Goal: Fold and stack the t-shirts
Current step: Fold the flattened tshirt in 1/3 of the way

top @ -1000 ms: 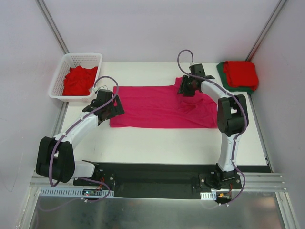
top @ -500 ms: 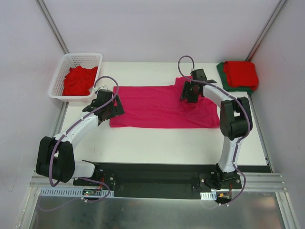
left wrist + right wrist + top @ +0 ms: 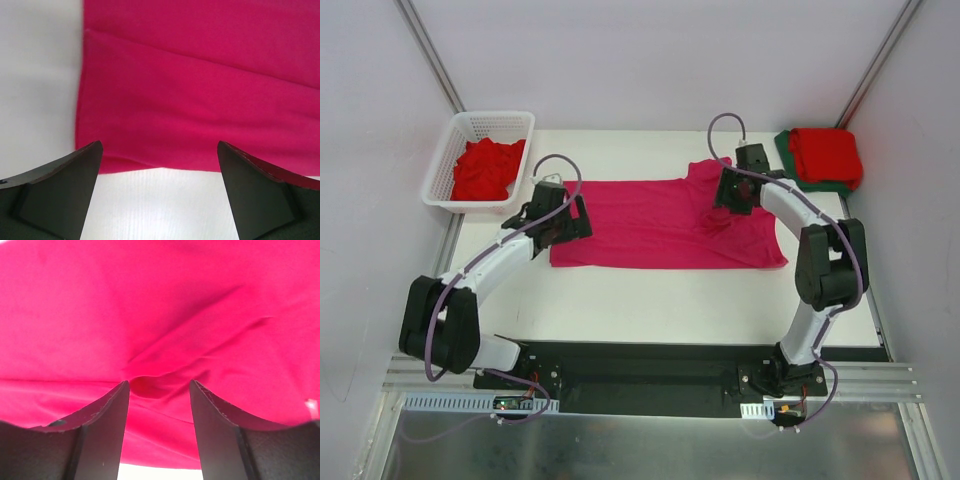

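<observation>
A magenta-pink t-shirt (image 3: 640, 225) lies flat across the middle of the table, folded into a long band, with one sleeve sticking up at the back. My left gripper (image 3: 577, 214) is open at the shirt's left end; in the left wrist view its fingers (image 3: 75, 175) straddle the shirt's near left corner (image 3: 150, 110) and bare table. My right gripper (image 3: 724, 203) hovers over the shirt's right part, open, with a small pucker of cloth (image 3: 150, 386) between its fingertips. A white neck label (image 3: 311, 407) shows at the right edge. A red t-shirt (image 3: 826, 154) lies folded on a dark green one (image 3: 786, 150) at the back right.
A white lattice basket (image 3: 495, 121) stands at the back left with a crumpled red t-shirt (image 3: 485, 168) in it. Metal frame posts run along both sides, and a black rail crosses the table's near edge.
My right gripper has moved right and toward the near edge over the shirt while its jaws widened, and the shirt's right end now lies flatter. My left gripper has shifted slightly right.
</observation>
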Action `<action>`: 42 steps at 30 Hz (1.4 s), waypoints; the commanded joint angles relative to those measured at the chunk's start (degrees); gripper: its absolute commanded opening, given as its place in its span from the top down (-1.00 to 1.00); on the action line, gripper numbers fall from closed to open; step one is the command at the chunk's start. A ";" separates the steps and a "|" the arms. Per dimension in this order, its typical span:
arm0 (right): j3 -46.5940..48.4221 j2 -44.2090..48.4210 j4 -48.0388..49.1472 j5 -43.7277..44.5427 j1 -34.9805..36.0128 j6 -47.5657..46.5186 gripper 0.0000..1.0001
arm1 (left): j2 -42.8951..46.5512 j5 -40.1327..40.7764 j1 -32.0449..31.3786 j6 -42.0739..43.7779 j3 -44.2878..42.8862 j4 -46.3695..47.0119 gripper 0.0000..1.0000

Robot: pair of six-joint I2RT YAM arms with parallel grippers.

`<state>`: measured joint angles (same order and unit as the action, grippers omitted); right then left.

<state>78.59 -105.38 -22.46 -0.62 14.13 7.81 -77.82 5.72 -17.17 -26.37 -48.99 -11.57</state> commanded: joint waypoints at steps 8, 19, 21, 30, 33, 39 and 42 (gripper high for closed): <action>1.65 0.88 -2.15 -1.03 -10.52 1.77 -0.11 | -21.98 0.25 -17.71 12.46 -23.59 8.58 -0.99; 5.00 -3.69 -2.15 -5.61 -10.97 2.38 -0.11 | -39.68 1.49 -24.93 21.71 -42.41 11.13 -0.96; 5.17 -4.21 -2.06 -5.97 -10.97 2.47 -0.11 | -41.70 1.75 -25.46 23.29 -44.16 11.13 -0.96; 5.79 -6.32 -1.71 -6.15 -10.97 2.64 -0.11 | -46.45 1.84 -27.21 25.84 -49.09 11.40 -0.96; 6.23 -6.94 -1.62 -5.97 -10.97 2.47 -0.11 | -47.33 1.49 -27.48 27.07 -49.88 11.40 -0.96; 6.58 -8.17 -1.19 -5.44 -10.97 2.38 -0.12 | -49.00 0.88 -29.15 27.60 -51.29 12.89 -0.94; 7.28 -9.22 -1.10 -5.35 -11.05 2.29 -0.06 | -49.53 0.70 -29.94 27.86 -51.90 13.07 -0.93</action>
<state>82.98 -113.56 -23.99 -5.89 3.03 9.82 -126.80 6.57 -45.74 -0.16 -98.06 -0.60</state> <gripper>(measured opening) 0.556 0.971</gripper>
